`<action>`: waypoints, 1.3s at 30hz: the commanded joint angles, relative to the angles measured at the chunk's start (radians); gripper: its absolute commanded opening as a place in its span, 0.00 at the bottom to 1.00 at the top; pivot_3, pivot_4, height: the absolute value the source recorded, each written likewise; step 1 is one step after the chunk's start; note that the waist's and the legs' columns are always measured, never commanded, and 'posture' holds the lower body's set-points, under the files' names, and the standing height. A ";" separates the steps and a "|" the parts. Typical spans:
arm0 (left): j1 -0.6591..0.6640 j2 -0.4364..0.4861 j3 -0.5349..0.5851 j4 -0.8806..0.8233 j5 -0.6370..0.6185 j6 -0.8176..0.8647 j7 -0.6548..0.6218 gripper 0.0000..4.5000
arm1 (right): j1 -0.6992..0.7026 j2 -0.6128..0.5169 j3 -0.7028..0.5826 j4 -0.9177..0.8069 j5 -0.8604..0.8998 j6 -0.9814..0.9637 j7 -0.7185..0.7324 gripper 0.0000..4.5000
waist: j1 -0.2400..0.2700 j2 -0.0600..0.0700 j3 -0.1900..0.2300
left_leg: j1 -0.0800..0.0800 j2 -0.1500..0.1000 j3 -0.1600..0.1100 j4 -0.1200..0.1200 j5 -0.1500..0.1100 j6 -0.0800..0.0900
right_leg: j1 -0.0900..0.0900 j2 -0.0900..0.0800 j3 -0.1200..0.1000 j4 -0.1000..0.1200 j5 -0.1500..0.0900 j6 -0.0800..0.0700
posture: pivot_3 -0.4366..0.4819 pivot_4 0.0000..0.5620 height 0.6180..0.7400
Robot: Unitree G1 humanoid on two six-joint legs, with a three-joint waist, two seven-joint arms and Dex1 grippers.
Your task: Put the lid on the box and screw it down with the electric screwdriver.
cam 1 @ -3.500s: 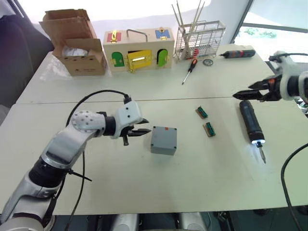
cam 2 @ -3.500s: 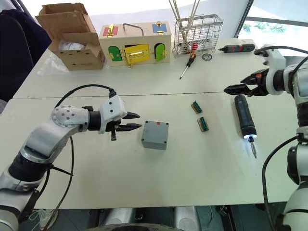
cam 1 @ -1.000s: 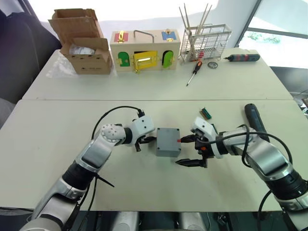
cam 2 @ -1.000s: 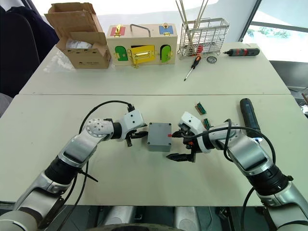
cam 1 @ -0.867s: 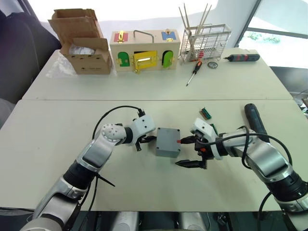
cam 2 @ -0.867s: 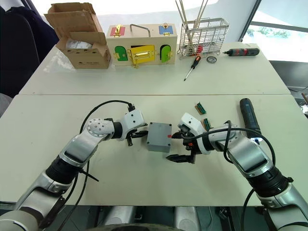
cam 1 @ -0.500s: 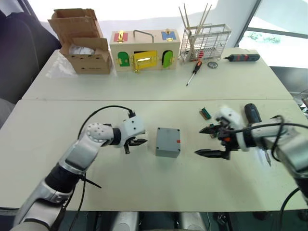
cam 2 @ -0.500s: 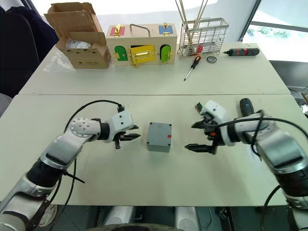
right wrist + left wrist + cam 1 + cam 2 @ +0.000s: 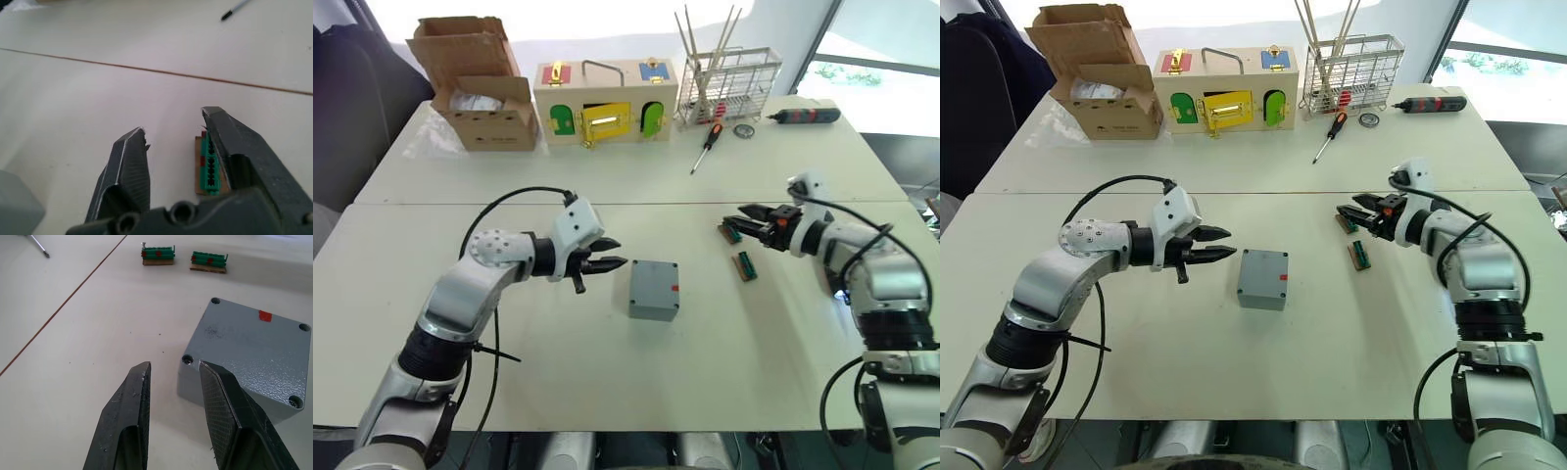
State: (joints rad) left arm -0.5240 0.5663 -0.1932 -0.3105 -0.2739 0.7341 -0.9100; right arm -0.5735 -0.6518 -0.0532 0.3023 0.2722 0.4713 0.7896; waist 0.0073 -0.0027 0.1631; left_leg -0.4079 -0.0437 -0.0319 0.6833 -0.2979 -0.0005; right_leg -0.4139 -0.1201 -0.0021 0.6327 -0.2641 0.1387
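Note:
The box (image 9: 654,289) is a small grey square enclosure standing mid-table. Its upward face (image 9: 249,350) is closed, with a hole at each corner and a small red mark. I cannot tell whether that face is the lid. My left gripper (image 9: 615,254) hovers just left of the box, open, with nothing between its fingers (image 9: 132,406). My right gripper (image 9: 744,215) is open well to the right of the box, beside a green connector block (image 9: 210,164). The electric screwdriver is hidden behind my right forearm.
Two green connector blocks (image 9: 729,232) (image 9: 743,265) lie right of the box. Along the far table stand a cardboard box (image 9: 475,88), a wooden box with coloured doors (image 9: 600,98) and a wire rack (image 9: 729,83). A hand screwdriver (image 9: 703,147) and a black-and-red tool (image 9: 806,116) lie there too.
Both grippers were against the box's sides a second ago and have drawn away. The right one has swung down and right to the green blocks. The box has stayed put.

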 commanded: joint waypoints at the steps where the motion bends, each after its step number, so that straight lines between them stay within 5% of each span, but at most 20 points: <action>1: 0.001 0.006 -0.004 -0.046 -0.016 0.003 0.008 0.34 | -0.051 0.017 -0.005 0.071 -0.039 -0.101 -0.018 0.52 | 0.000 0.000 0.000 | 0.000 0.000 0.000 0.000 0.000 0.000 | 0.000 0.000 0.000 0.000 0.000 0.000 | 0.48 0.27 0.92; 18: 0.040 0.019 -0.037 -0.045 0.010 -0.024 0.047 0.34 | -0.111 0.070 -0.004 0.229 -0.084 -0.191 -0.034 0.52 | -0.020 0.000 0.000 | 0.000 0.000 0.000 0.000 0.000 0.000 | 0.000 0.000 0.000 0.000 0.000 0.000 | 0.48 0.27 0.92; 21: 0.045 0.020 -0.043 -0.046 0.014 -0.028 0.049 0.34 | -0.113 0.074 0.000 0.233 -0.090 -0.195 -0.036 0.34 | -0.021 0.000 0.000 | 0.000 0.000 -0.001 -0.001 0.000 0.000 | 0.000 0.000 0.000 0.000 0.000 0.000 | 0.48 0.27 0.92; 24: 0.037 0.018 -0.041 -0.036 0.013 -0.032 0.049 0.34 | -0.118 0.080 0.000 0.244 -0.096 -0.202 -0.040 0.01 | -0.021 0.000 0.000 | 0.000 0.000 -0.001 -0.001 0.000 0.000 | 0.000 0.000 0.000 0.000 0.000 0.000 | 0.48 0.27 0.92; 39: 0.052 0.020 -0.036 -0.030 0.011 -0.042 0.057 0.34 | -0.126 0.074 -0.029 0.172 -0.071 -0.154 -0.038 0.01 | -0.020 0.000 0.000 | 0.000 0.000 -0.001 -0.001 0.000 0.000 | 0.000 0.000 0.000 0.000 0.000 0.000 | 0.48 0.27 0.92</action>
State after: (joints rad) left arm -0.4738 0.5795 -0.2412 -0.3230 -0.2606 0.7103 -0.8535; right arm -0.6775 -0.5647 -0.0513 0.5295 0.1801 0.3125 0.7529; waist -0.0123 -0.0025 0.1632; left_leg -0.4078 -0.0436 -0.0326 0.6826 -0.2978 -0.0007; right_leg -0.4140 -0.1200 -0.0019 0.6327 -0.2641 0.1387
